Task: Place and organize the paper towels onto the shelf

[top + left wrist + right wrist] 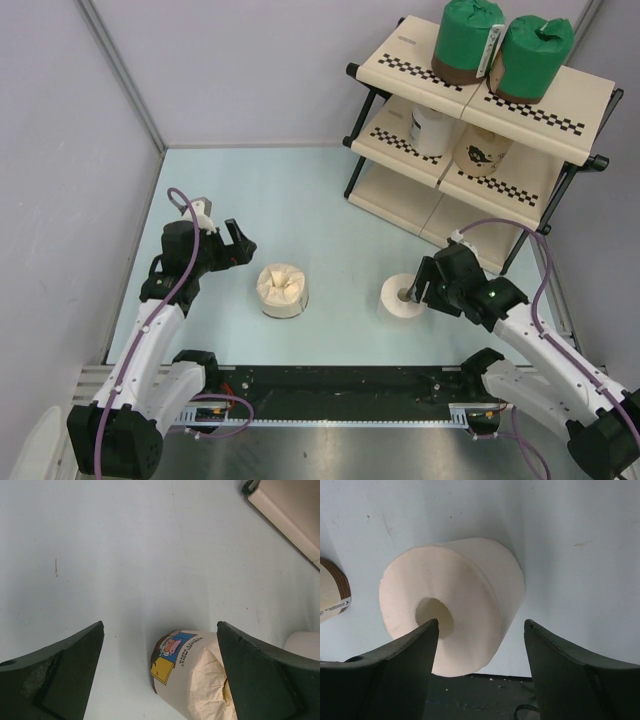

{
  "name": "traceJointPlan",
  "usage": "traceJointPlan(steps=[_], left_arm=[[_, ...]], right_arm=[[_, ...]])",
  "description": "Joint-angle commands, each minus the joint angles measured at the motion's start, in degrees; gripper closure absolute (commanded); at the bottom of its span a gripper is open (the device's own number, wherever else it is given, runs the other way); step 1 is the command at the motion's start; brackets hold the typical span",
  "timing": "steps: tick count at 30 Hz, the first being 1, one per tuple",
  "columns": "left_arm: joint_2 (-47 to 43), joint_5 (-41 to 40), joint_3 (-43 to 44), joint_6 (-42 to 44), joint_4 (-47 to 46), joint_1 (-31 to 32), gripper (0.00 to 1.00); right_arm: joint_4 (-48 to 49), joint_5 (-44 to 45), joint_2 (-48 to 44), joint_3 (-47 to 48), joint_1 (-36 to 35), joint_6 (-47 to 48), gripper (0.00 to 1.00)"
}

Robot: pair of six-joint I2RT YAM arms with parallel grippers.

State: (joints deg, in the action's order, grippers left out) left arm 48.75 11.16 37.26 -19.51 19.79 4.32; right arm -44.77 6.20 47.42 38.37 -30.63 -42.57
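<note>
The shelf (400,55) stands at the back right. Two green paper towels (468,38) (531,58) sit on its top tier, and two white-wrapped ones (432,130) (484,152) on the middle tier. A tan-wrapped roll (283,291) (195,675) stands on the table, just ahead of my open left gripper (243,245) (160,625). Beside it to the right is a bare white roll (403,297) (465,595). My right gripper (412,290) (480,624) is open over this roll, one fingertip at its centre hole and the other outside its wall with a gap.
A black rail (340,385) runs along the near table edge between the arm bases. Grey walls (60,150) close in the left and back. The shelf's bottom tier (395,200) (295,515) sits low on the table beyond the right arm.
</note>
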Motion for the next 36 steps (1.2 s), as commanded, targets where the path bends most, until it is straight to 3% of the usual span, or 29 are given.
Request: traceJointPlan(steps=[1,12,16,23,30,36], left_arm=[[-0.3,0.7,0.4,-0.5,-1.4,-0.4,0.0],[-0.3,0.7,0.3,-0.5,-1.2,-0.4,0.0],[-0.2,0.7,0.3,-0.5,-1.4,-0.4,0.0],[-0.4,0.6,0.3,-0.5,-1.4,-0.4,0.0],[-0.5,0.7,0.3,-0.5,-1.4,-0.4,0.0],[-0.2,0.7,0.3,-0.5,-1.5,-0.4,0.0]], right_arm=[[1.8,3.0,0.8,0.0,-1.8,-1.6,0.27],[5.5,5.0,4.8,-1.7,-3.6,-3.8,0.33],[6.3,4.8,5.5,-2.0,-4.3,-4.1,0.44],[9.4,1.9,5.2,-2.2,-4.3,-3.6,0.72],[13.5,5.9,-0.4,-2.2,-4.3,-4.5,0.8],[20.1,7.5,-2.9,-2.1,-0.2,-4.3,0.84]])
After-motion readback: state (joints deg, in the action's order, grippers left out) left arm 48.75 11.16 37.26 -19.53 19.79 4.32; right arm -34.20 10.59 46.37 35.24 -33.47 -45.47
